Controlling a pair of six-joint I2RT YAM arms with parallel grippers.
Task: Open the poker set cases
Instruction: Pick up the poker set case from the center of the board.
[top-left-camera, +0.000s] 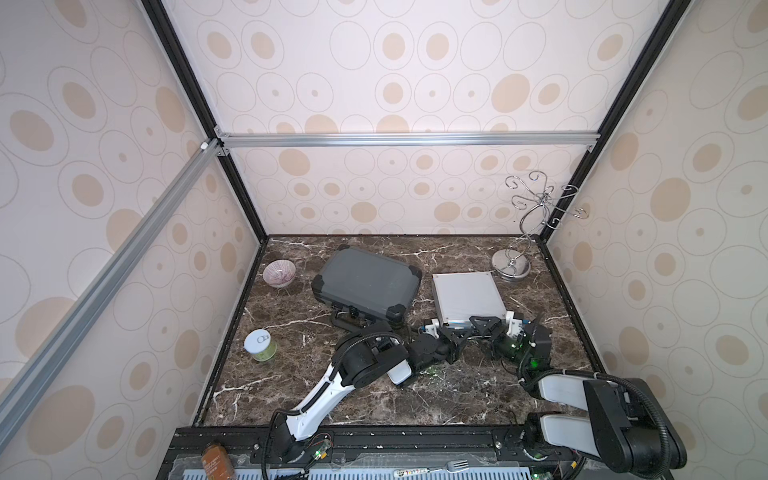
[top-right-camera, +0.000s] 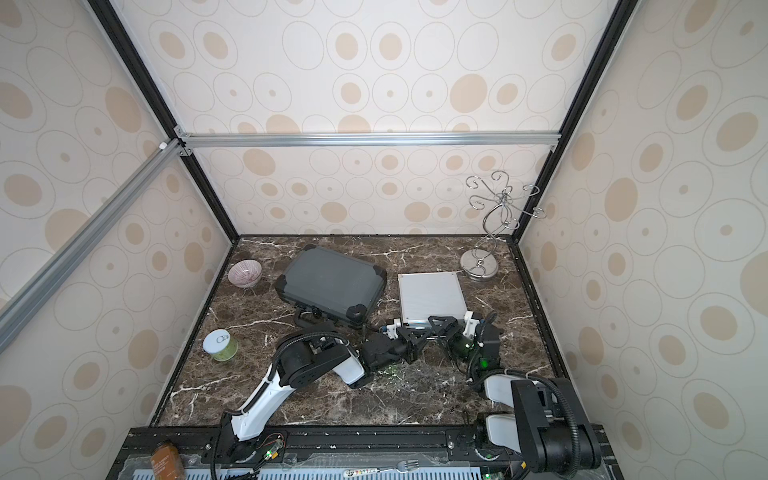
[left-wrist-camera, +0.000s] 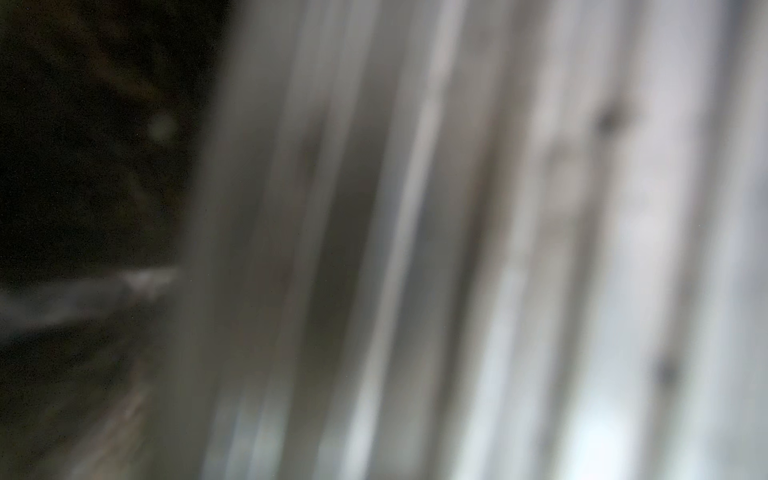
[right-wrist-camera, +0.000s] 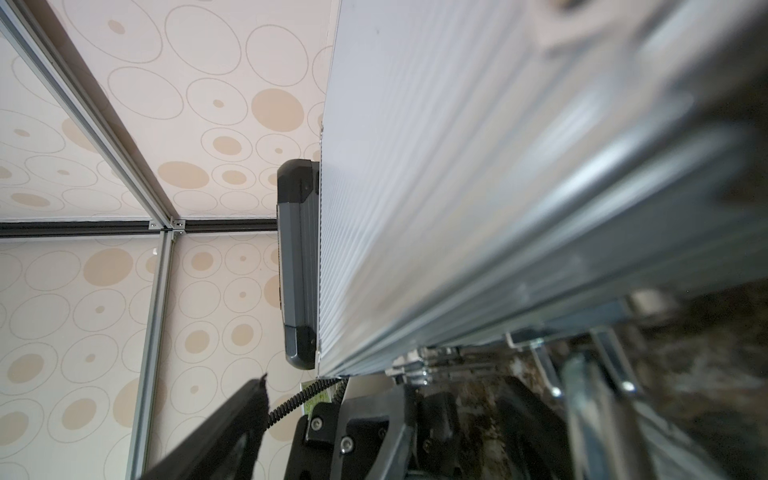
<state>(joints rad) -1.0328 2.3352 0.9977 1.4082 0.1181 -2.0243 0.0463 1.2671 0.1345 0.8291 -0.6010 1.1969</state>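
Neither open yet: left gripper (top-left-camera: 457, 338) shut, right gripper (top-left-camera: 500, 328) wide, both at 6 o'clock edge of silver case (top-left-camera: 465, 295); grey case (top-left-camera: 365, 282) untouched.

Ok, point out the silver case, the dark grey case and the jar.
silver case (top-left-camera: 467, 296), in a top view, middle of its ribbed lid.
dark grey case (top-left-camera: 365, 282), in a top view, middle of its lid.
jar (top-left-camera: 258, 341), in a top view, on its white lid.
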